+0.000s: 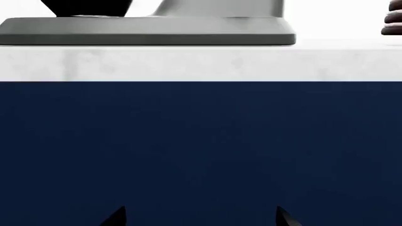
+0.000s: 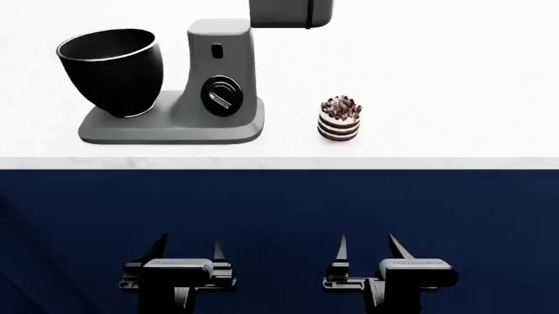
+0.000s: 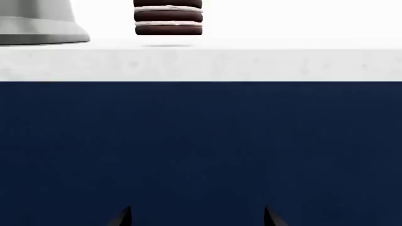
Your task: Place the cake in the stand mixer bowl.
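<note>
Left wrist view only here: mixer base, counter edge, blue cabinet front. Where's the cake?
Observer: The cake stands on the counter, apart from the mixer base, on its dial side.
Operator: Is the bowl seated?
Observer: Yes, the stand mixer bowl sits upright on the base's other end, nothing visible inside.
Operator: The grippers?
Observer: The left gripper and right gripper are both open, holding nothing, below the counter edge in front of the cabinet.

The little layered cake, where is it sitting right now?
In the head view the cake stands upright on the white counter, just right of the grey mixer base, apart from it and near the counter's front edge.
</note>
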